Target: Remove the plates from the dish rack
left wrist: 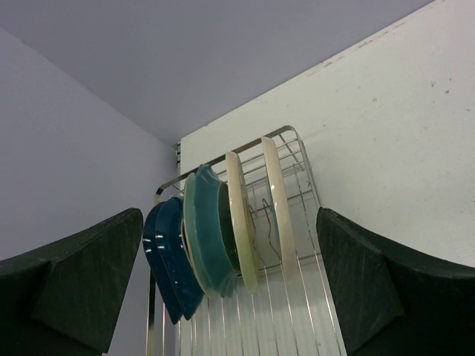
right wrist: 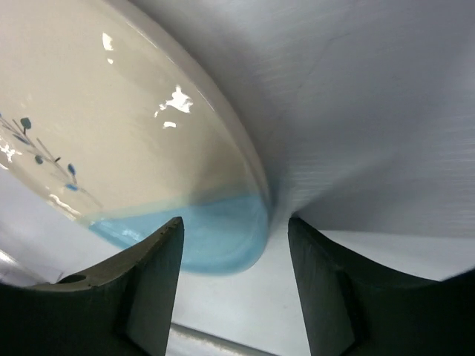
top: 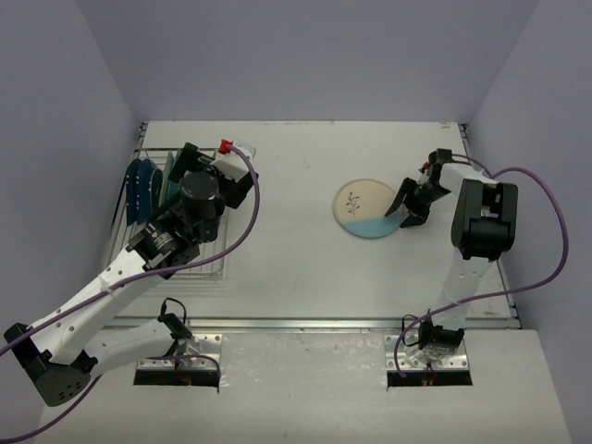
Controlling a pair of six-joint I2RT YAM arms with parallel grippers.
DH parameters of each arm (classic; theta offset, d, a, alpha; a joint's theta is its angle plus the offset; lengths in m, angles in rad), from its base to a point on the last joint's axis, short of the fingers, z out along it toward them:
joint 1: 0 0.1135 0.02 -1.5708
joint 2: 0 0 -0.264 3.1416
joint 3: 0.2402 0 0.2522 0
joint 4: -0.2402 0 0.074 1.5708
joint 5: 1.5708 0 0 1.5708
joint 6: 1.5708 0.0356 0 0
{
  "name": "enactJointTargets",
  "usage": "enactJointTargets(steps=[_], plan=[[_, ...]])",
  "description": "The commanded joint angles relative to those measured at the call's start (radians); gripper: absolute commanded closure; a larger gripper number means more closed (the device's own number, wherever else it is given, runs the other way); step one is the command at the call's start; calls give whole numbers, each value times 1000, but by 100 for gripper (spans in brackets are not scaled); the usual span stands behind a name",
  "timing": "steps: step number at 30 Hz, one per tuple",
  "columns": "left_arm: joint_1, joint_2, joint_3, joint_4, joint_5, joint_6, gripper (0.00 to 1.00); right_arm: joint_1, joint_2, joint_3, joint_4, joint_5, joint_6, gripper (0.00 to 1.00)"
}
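Sprig plate point(top: 368, 208) lies flat, blue edge facing the right claw point(top: 405, 213).

We find the rack point(top: 211, 268) on the table point(top: 296, 268), at its left edge. In it the plates point(top: 143, 185) stand on edge in a row running left to right, spread across nearly the rack's whole width. The left hand point(top: 217, 169) hangs over the rack, over the right part of that row. Well apart, right of the table's middle, a single plate point(top: 370, 207) lies flat on the table. The right hand point(top: 410, 205) sits just beside its right edge, the rim facing the gap between the fingers point(right wrist: 148, 282).
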Motion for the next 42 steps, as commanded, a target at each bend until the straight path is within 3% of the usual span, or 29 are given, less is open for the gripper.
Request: enactJointTargets(steps=[1,6,11,16,21,28,36,42], plan=[[11,-20,-17,38,-10,-7,0,-9,29,-8,-18,220,-31,34],[13,-16,-20,37,-20,-9,0,-7,-28,-4,-33,232,-50,28],[19,44,73,-116,37,-111,0,18,-205,-6,-27,152,-117,25],[28,154,157,-257,170,-278,1,80,-504,-9,15,128,-223,2],[77,298,253,-392,271,-427,7,106,-701,-75,68,164,-267,1],[181,438,315,-445,221,-485,15,142,-888,-222,151,182,-316,1],[264,463,250,-389,174,-501,18,264,-910,-287,173,217,-346,1],[319,498,215,-344,219,-468,24,315,-901,-304,178,236,-334,1]])
